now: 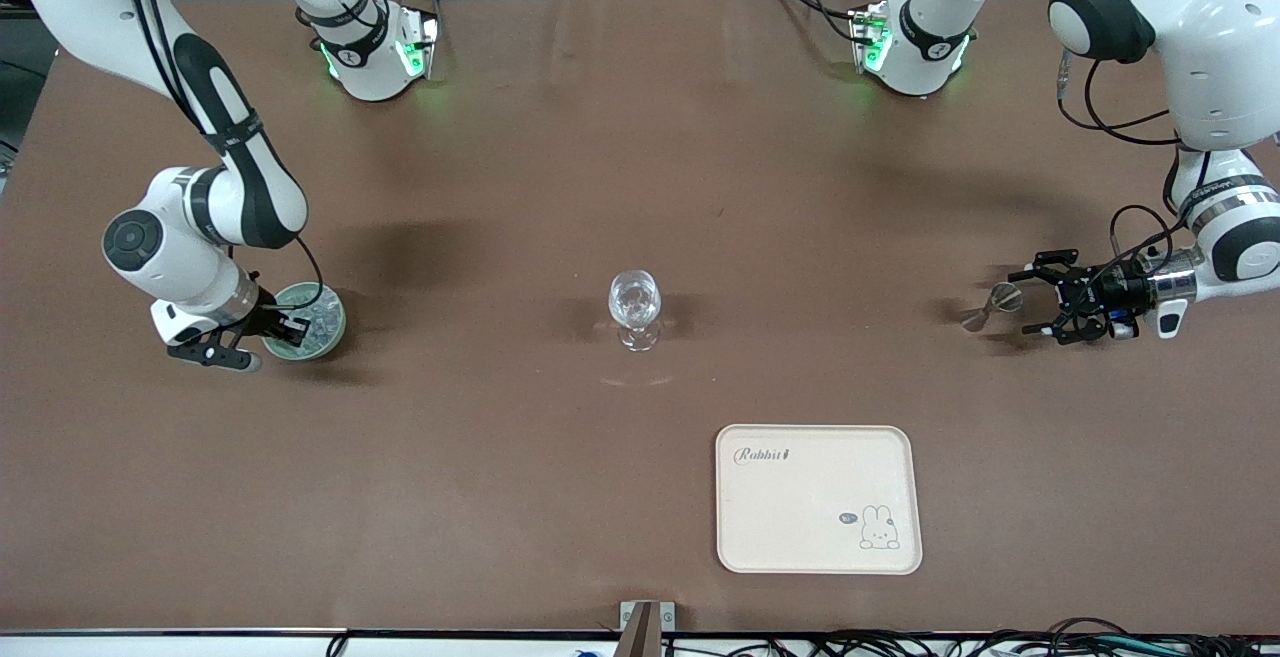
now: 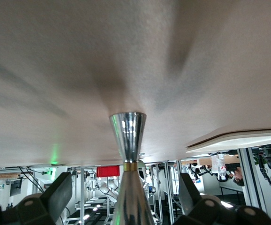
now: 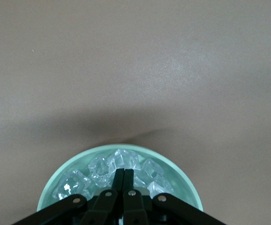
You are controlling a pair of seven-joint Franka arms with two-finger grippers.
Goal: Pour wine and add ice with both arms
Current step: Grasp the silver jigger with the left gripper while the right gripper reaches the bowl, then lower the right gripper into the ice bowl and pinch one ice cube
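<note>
A clear stemmed glass [image 1: 635, 305] stands mid-table. A pale green bowl [image 1: 337, 333] [image 3: 55, 183] at the right arm's end of the table holds several cubes of ice [image 1: 317, 313] [image 3: 122, 159]. My right gripper [image 1: 293, 328] [image 3: 125, 172] is down in the bowl, shut, its tips pressed together among the cubes with none between them. A silver double-ended measuring cup [image 1: 988, 307] [image 2: 128, 133] stands at the left arm's end. My left gripper [image 1: 1036, 297] [image 2: 126, 201] is open beside it, one finger on each side of the cup. No wine is in view.
A cream tray [image 1: 818, 537] with a rabbit print lies nearer the front camera than the glass, toward the left arm's end. Both arm bases [image 1: 372, 57] [image 1: 915, 47] stand along the table's farthest edge. Brown tabletop surrounds the glass.
</note>
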